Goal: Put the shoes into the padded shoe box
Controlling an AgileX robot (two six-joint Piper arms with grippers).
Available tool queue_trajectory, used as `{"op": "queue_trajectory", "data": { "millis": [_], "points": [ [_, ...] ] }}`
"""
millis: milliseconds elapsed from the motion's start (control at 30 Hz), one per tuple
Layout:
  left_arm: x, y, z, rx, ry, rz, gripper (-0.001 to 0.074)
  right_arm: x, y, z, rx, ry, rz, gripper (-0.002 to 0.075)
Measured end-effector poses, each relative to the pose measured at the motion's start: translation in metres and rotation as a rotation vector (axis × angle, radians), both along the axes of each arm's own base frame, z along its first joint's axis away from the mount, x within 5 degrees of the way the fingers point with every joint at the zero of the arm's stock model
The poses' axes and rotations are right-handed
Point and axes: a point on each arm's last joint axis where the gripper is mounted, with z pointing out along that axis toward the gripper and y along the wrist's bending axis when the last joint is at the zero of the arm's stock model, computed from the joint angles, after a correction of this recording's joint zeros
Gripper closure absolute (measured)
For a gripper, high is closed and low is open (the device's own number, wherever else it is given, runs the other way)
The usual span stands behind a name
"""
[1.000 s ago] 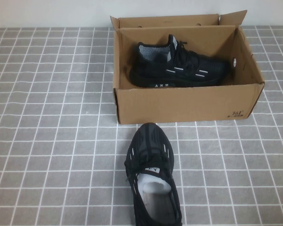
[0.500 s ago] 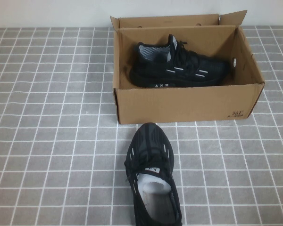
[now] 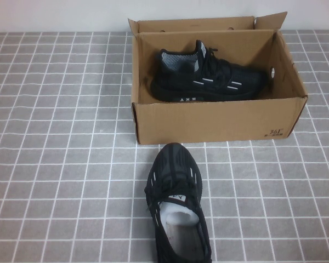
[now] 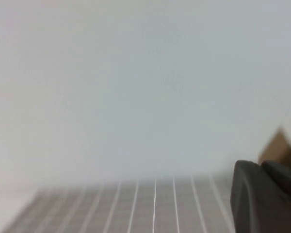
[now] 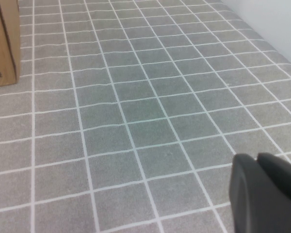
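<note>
The brown cardboard shoe box (image 3: 214,121) stands at the back middle of the table with its flaps up. One black sneaker (image 3: 208,79) lies inside it, toe to the right. The other black sneaker (image 3: 178,203) lies on the table in front of the box, toe toward the box. Neither arm shows in the high view. My left gripper (image 4: 260,166) shows only in the left wrist view, with its dark fingers together and nothing between them, and a corner of the box (image 4: 279,145) behind it. My right gripper (image 5: 256,158) is shut and empty above bare tiles, with the box (image 5: 2,43) far off.
The table is covered by a grey cloth with a white grid (image 3: 55,164). A pale wall (image 3: 55,13) runs along the back edge. The cloth's far edge meets the wall in the right wrist view (image 5: 262,24).
</note>
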Motion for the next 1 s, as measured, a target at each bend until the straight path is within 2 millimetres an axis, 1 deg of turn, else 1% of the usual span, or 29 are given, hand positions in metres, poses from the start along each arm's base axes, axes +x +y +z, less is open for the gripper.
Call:
{"op": "queue_trajectory", "data": {
  "millis": [100, 367, 467, 700, 833, 933, 1000],
  "points": [
    [-0.002, -0.001, 0.007, 0.002, -0.084, -0.013, 0.0739, 0.000, 0.000, 0.000, 0.000, 0.000, 0.000, 0.0731],
    [-0.004, -0.002, 0.011, 0.001, -0.125, -0.020, 0.0739, 0.000, 0.000, 0.000, 0.000, 0.000, 0.000, 0.0731],
    [-0.006, -0.003, 0.017, -0.021, -0.199, -0.041, 0.0739, 0.000, 0.000, 0.000, 0.000, 0.000, 0.000, 0.0732],
    [-0.025, -0.006, 0.042, -0.132, -0.540, -0.154, 0.0739, 0.000, 0.000, 0.000, 0.000, 0.000, 0.000, 0.0732],
    [-0.032, -0.005, 0.052, -0.195, -0.623, -0.194, 0.0739, 0.000, 0.000, 0.000, 0.000, 0.000, 0.000, 0.0732],
    [-0.039, -0.005, 0.072, -0.211, -0.669, -0.205, 0.0739, 0.000, 0.000, 0.000, 0.000, 0.000, 0.000, 0.0732],
    [-0.046, -0.004, 0.089, -0.218, -0.692, -0.209, 0.0739, 0.000, 0.000, 0.000, 0.000, 0.000, 0.000, 0.0732]
  ]
}}
